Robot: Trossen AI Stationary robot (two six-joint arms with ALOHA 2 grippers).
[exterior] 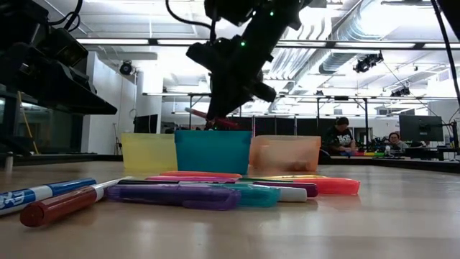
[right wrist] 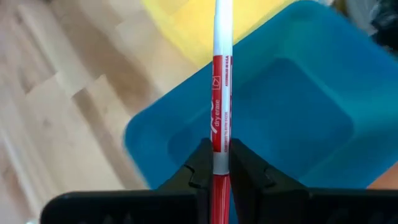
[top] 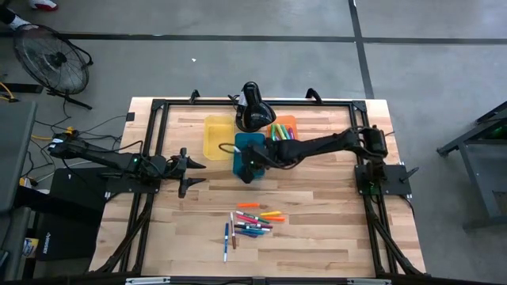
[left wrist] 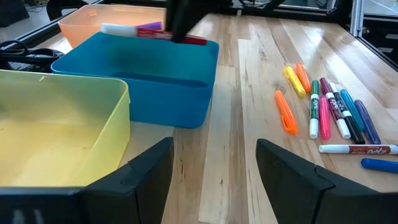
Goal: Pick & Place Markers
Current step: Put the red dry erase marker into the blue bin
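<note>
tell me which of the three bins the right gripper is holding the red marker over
The blue bin, the middle one. The right gripper holds the red marker above it, with the yellow bin and orange bin either side.

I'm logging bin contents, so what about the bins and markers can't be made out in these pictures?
- Orange bin: high view, right arm covers part of its contents.
- Blue bin floor: low view, its own wall hides it.
- Red marker in the right gripper: right wrist view, both ends cut off.
- Loose markers: high view, too small to count.

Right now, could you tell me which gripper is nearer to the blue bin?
The right gripper, holding a red marker directly above the blue bin. The left gripper waits open beside the yellow bin.
</note>
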